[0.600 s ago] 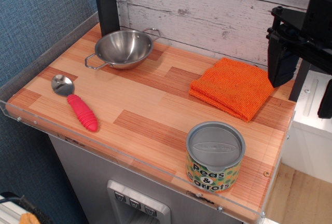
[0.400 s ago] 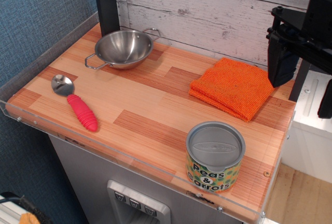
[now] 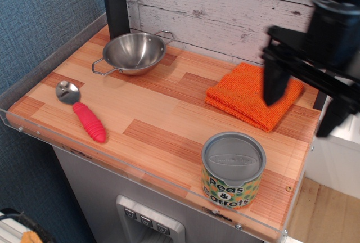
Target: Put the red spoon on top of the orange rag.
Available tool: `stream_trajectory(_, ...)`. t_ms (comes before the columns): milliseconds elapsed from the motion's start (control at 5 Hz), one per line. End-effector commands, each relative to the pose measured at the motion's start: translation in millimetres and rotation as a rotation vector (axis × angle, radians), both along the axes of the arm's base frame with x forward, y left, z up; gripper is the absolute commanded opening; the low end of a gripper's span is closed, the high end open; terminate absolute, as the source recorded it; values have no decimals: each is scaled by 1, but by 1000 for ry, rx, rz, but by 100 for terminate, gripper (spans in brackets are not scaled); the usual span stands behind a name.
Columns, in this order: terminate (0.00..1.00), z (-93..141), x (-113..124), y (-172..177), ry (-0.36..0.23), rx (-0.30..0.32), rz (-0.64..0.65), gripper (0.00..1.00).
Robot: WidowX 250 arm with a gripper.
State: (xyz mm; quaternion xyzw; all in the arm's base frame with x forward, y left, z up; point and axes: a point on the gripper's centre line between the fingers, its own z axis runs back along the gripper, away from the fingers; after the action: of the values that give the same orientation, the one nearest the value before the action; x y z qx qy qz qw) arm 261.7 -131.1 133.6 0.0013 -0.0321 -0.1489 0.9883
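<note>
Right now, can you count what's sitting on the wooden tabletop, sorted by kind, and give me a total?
Spoons: 1, the red spoon near the left edge
Cloths: 1, the orange rag at the back right
Bowls: 1, the steel bowl at the back left
Cans: 1, the peas and carrots tin at the front right
Total: 4

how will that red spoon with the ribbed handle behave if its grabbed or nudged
The small spoon with a shiny metal bowl and ribbed pinkish-red handle looks rigid, so it probably lifts as one piece. The handle's ridges should resist slipping. It lies flat on the striped wooden tabletop, so a nudge would likely make it slide or pivot, not tip.
</note>
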Motion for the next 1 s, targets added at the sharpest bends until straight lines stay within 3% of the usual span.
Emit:
stream_trajectory(0, 0, 10, -14, 77, -57, -19, 422, 100)
stream_trajectory(400, 0, -13, -39, 154, -83, -57, 923, 100)
stream_trajectory(600, 0, -23, -50, 181, -97, -84, 1127, 100)
stream_trajectory(800, 0, -39, -48, 205, -95, -115, 1247, 100)
